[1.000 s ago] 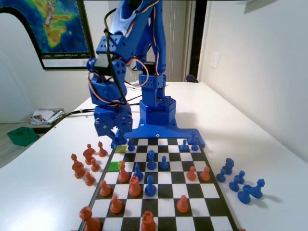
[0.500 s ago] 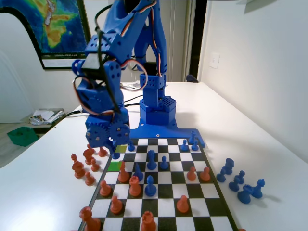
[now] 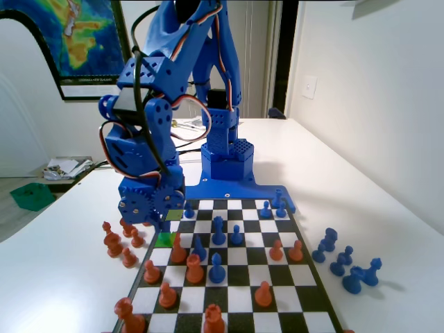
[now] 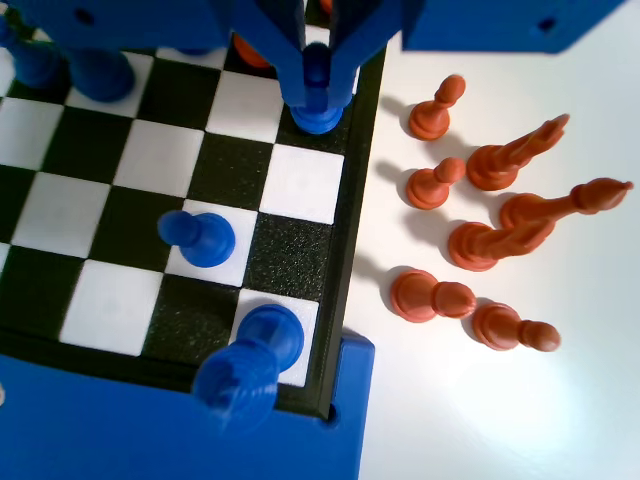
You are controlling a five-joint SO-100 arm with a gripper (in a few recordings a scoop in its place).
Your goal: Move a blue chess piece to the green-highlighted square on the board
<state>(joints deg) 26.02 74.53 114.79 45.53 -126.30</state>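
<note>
The arm is folding forward from its far base, its end effector (image 3: 163,220) hanging low over the left edge of the board (image 3: 305,277), just above the green square (image 3: 165,239). In the wrist view the end effector (image 4: 316,70) is standing with its jaws closed against the pawn (image 4: 316,95), whose base is sitting on a black edge square; the fixed view is hiding this grip. Orange pieces (image 4: 490,235) are lying on the surface beside the board.
</note>
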